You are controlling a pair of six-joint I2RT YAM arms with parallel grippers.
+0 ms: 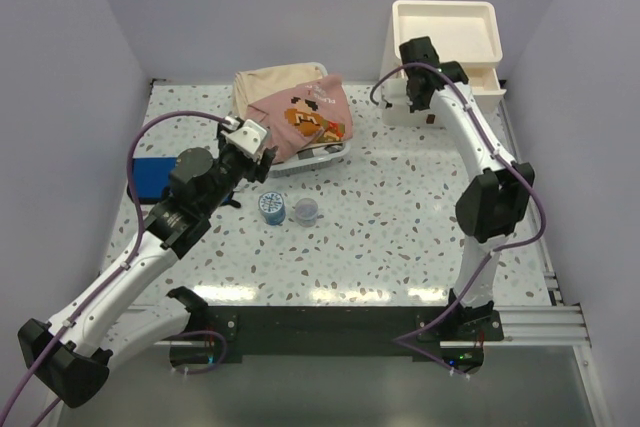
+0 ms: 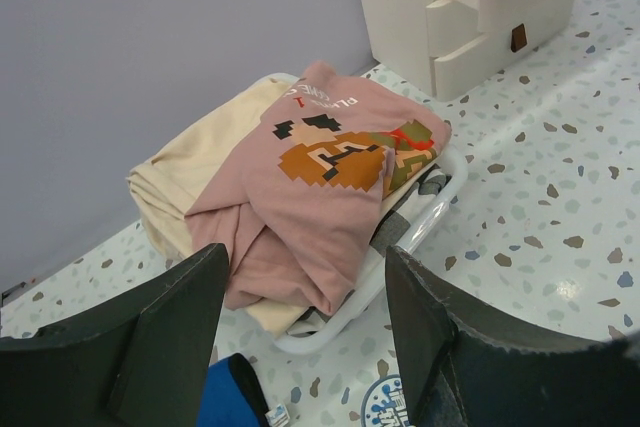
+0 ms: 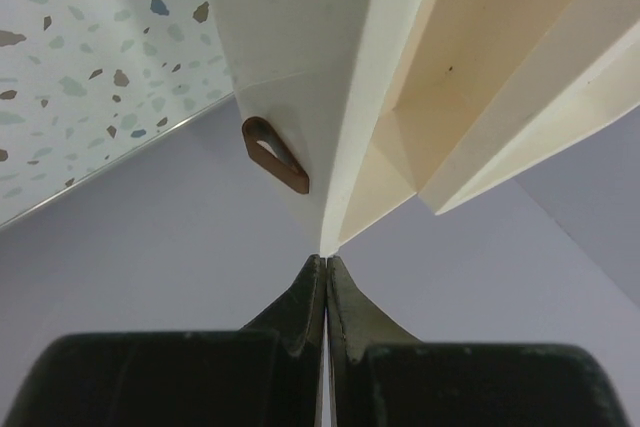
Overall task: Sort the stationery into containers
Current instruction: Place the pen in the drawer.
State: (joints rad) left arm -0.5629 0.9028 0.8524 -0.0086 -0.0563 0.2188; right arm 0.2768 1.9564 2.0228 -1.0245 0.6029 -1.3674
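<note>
One drawer (image 1: 482, 80) ajar on drawer unit (image 1: 398, 57), right claw (image 3: 326, 262) closed at its corner, left claw (image 2: 305, 267) spread wide.

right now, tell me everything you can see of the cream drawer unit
The cream drawer unit looks like smooth plastic and stands upright at the far right corner of the table. A square tray top crowns it. Below, a drawer sits pulled partly out, and a small brown handle shows. The shut right tool appears to touch its front edge.
</note>
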